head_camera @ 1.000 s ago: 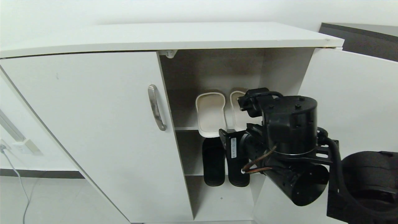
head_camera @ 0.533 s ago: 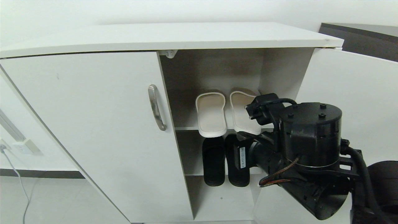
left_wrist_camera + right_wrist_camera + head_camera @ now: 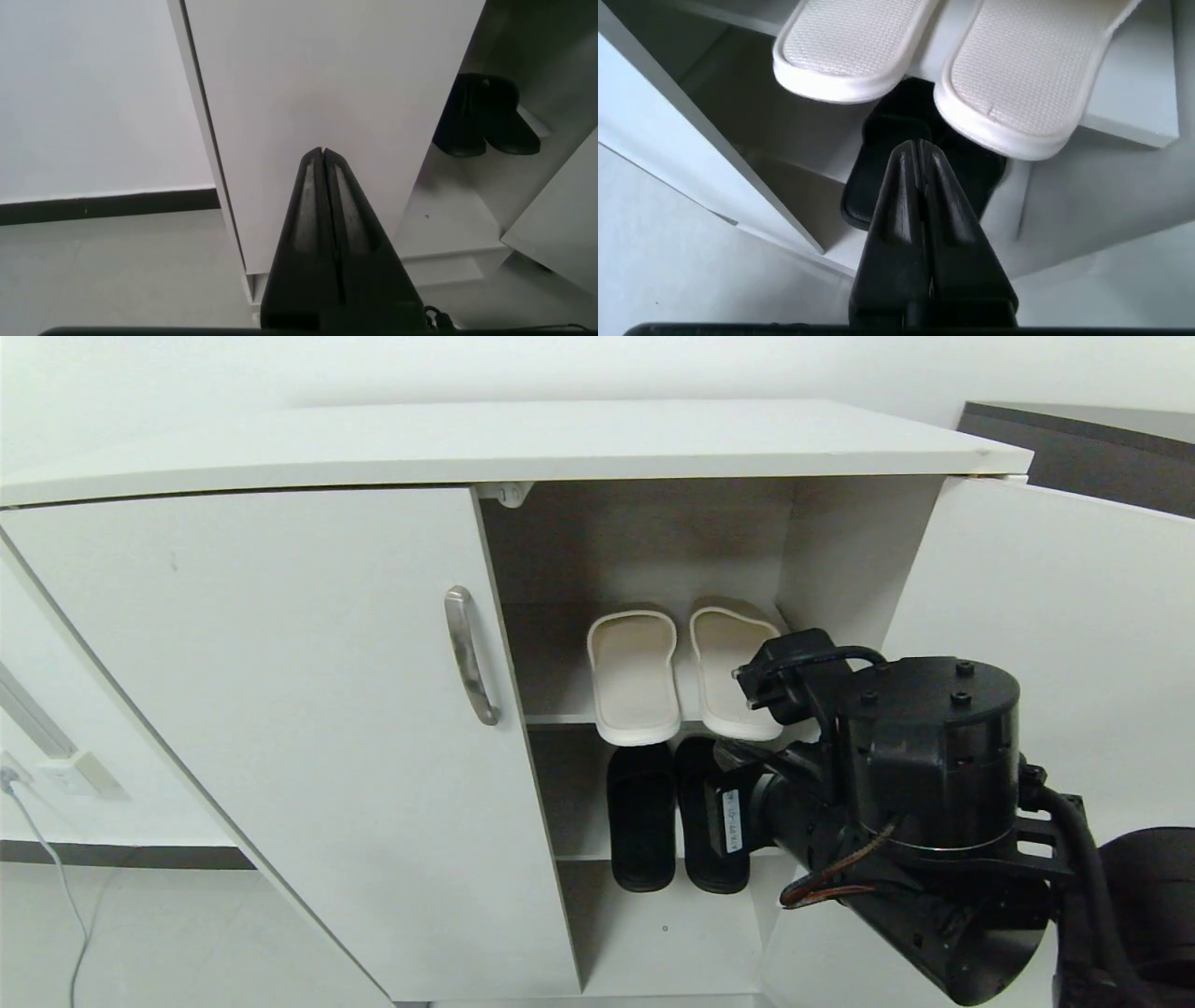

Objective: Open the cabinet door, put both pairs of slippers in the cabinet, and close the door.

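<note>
The white cabinet (image 3: 513, 439) stands with its right door (image 3: 1055, 616) swung open and its left door (image 3: 280, 709) closed. A pair of white slippers (image 3: 635, 681) lies flat on the upper shelf, their heels overhanging the shelf edge. Below them a pair of black slippers (image 3: 642, 821) rests on the lower shelf. My right gripper (image 3: 920, 147) is shut and holds nothing; it hangs just outside the opening, in front of the white slippers (image 3: 850, 47) and the black slippers (image 3: 878, 168). My left gripper (image 3: 322, 154) is shut and empty, low before the closed left door (image 3: 318, 84).
A metal handle (image 3: 467, 658) runs down the left door's edge. A wall socket with a cable (image 3: 79, 775) sits low at the left. Bare floor (image 3: 112, 271) spreads before the cabinet. A dark piece of furniture (image 3: 1083, 448) shows behind the open door.
My right arm has drawn back from the upper shelf, down and to the right, uncovering the right white slipper. The white slippers stayed lying flat.
</note>
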